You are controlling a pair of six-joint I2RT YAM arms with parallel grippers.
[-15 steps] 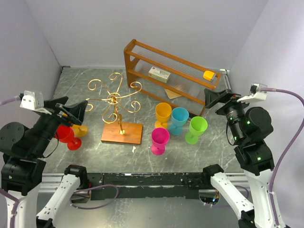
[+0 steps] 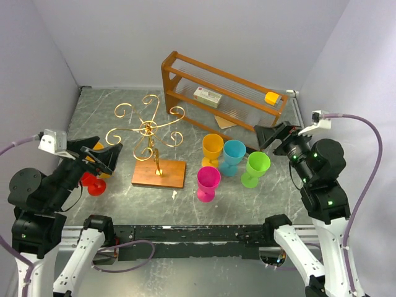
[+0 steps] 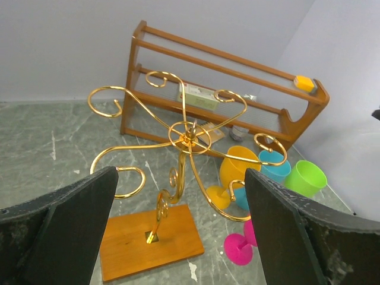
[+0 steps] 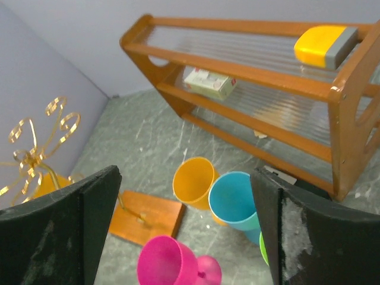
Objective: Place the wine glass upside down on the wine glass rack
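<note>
Both arms shifted: my left end effector [image 2: 102, 151] sank toward the bench [image 2: 185, 204], my right end effector [image 2: 271, 133] sank too. Each: open, empty. Red wine glass [image 2: 93, 184]: partly hidden beneath the left, the nearer arm. Wine glass rack [image 2: 147, 128]: upright, just right of it.

Overhead looks down; wrist views (nearer) share the gold rack [image 3: 189, 136].

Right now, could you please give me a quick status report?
Left gripper open, right gripper open. Wine glass rack bare. Pink glass upright beside it. Nothing blocking.
</note>
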